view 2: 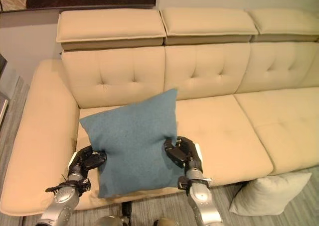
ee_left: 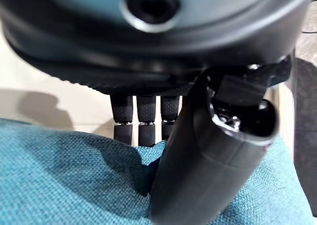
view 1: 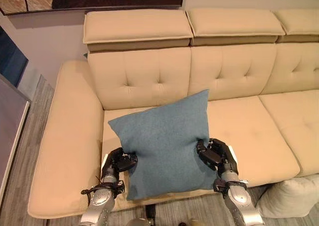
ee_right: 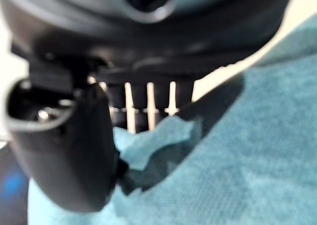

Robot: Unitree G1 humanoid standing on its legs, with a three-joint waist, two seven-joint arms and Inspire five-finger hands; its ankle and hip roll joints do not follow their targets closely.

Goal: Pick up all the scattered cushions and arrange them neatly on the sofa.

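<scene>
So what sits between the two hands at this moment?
The blue cushion, pinched at its edges by the left hand and right hand, over the sofa seat; clearest in the left eye view.

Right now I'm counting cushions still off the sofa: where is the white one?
The white cushion lies on the floor at the robot's right, against the front of the beige sofa, past the right hand.

white cushion (view 1: 294, 196) cut off by frame edge
</scene>
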